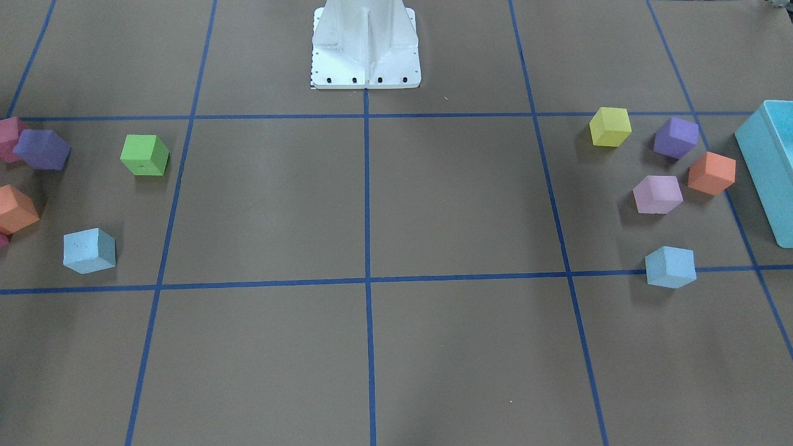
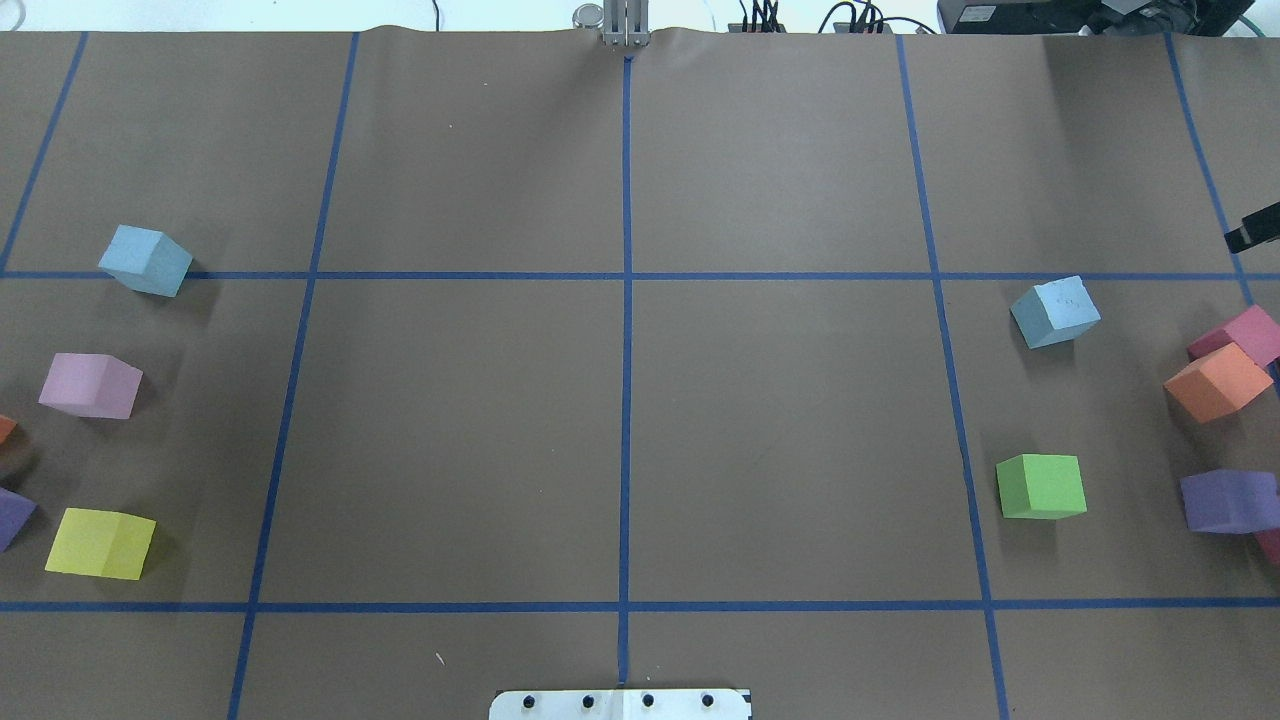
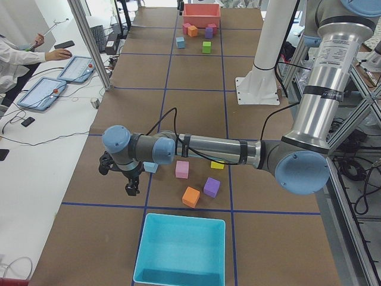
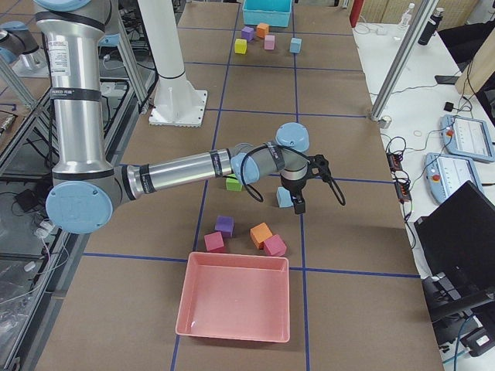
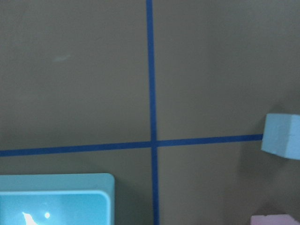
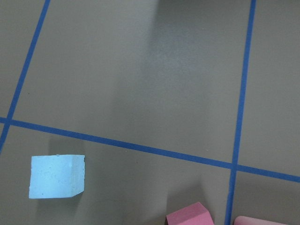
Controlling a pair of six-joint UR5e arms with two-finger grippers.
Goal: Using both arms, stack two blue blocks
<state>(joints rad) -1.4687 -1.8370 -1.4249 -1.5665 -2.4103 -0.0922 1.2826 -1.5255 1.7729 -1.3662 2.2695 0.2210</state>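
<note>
The left gripper (image 3: pixel 131 190), its opening impossible to tell, hung fingers-down just beside the left-hand blue block (image 3: pixel 151 167) near the turquoise bin (image 3: pixel 178 247), while the right gripper (image 4: pixel 299 207), equally unreadable, hung just beside the right-hand blue block (image 4: pixel 284 198), both cubes lying unstacked, well apart, on the table (image 1: pixel 458 198).

We see even, diffuse light from above on the brown worktop (image 1: pixel 279 204). The cubes throw only soft, short shadows; the shadow of the pale blue cube (image 2: pixel 146 260) at the overhead view's left falls to its right. In the right wrist view a soft dark shadow lies at upper centre. The left wrist view is slightly soft, and the turquoise bin (image 5: pixel 56 183) at its lower left carries small white glints. The overhead view's top edge is blown out white.
</note>
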